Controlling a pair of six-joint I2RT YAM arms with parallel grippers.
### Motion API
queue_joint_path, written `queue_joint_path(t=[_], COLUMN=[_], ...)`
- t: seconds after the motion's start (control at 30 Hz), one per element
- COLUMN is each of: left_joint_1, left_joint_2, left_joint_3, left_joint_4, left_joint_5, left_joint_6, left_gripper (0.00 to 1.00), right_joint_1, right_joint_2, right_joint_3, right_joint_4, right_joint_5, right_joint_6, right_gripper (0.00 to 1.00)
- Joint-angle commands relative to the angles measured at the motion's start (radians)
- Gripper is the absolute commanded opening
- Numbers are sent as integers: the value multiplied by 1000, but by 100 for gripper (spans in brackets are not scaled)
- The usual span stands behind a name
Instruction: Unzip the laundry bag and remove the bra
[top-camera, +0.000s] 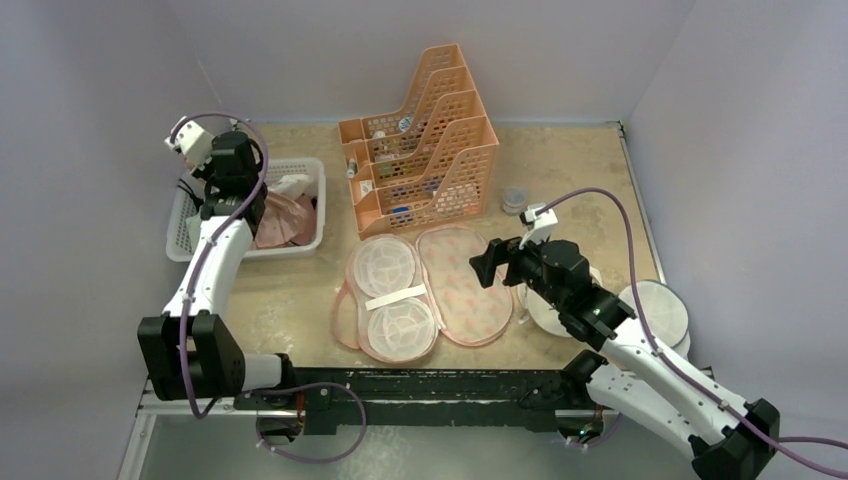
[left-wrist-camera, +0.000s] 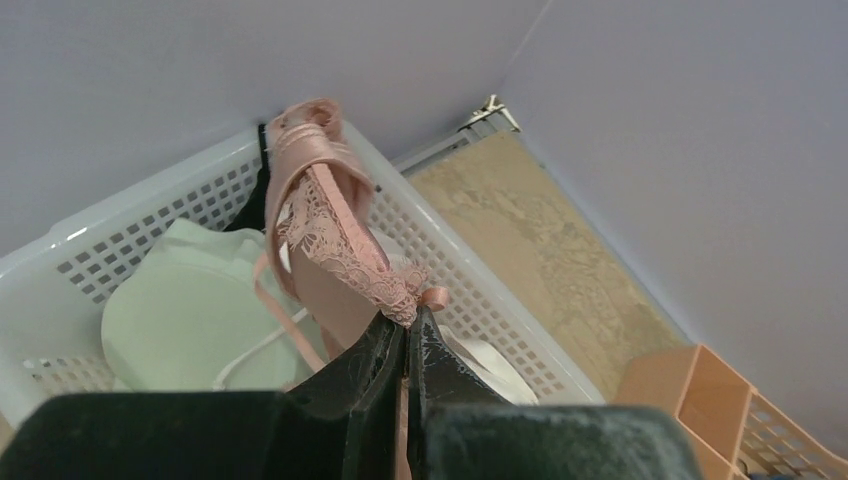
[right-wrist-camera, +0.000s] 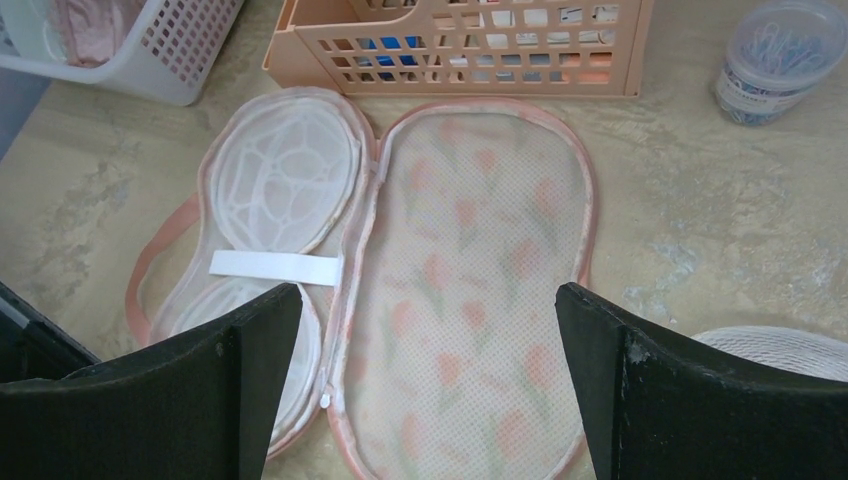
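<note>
Nearest, the right gripper (right-wrist-camera: 427, 300) hung with its jaws spread wide and nothing between them, above the laundry bag (top-camera: 465, 285), which lay unzipped and flat with no bra inside. Farther off, the left gripper (left-wrist-camera: 408, 328) was pinched tight on the bra (left-wrist-camera: 320, 215) by its lace edge at the white basket (left-wrist-camera: 470, 290). Light, limp, slick satin, it would probably slip; lace or strap looked the surer hold

table (top-camera: 560, 170) | laundry bag (top-camera: 440, 290) open flat | basket (top-camera: 300, 247) | rack (top-camera: 430, 160) | jar (top-camera: 514, 199) | mesh pouch (top-camera: 655, 310)
</note>
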Motion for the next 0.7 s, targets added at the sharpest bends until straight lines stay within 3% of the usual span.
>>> queue_joint_path(t=[0.0,0.3,0.53,0.67], left_joint_1=[63,180,226,228], left_joint_2=[37,228,290,271], left_joint_3=[10,58,101,110], left_joint_4=[-29,-219,-296,-308], left_joint_5=[2,56,135,127], left_joint_6=[-129,-370,-420,-422], left_gripper=[0,0,0,15], right_joint_1=[0,0,0,1], right_joint_2=[21,63,55,64], right_joint_3=[50,50,43,46], right_joint_4=[51,90,88,89], right_joint_5=[-2,-21,-20,-19], right_joint_6=[-3,9,18,18], right_gripper=[100,100,100,100])
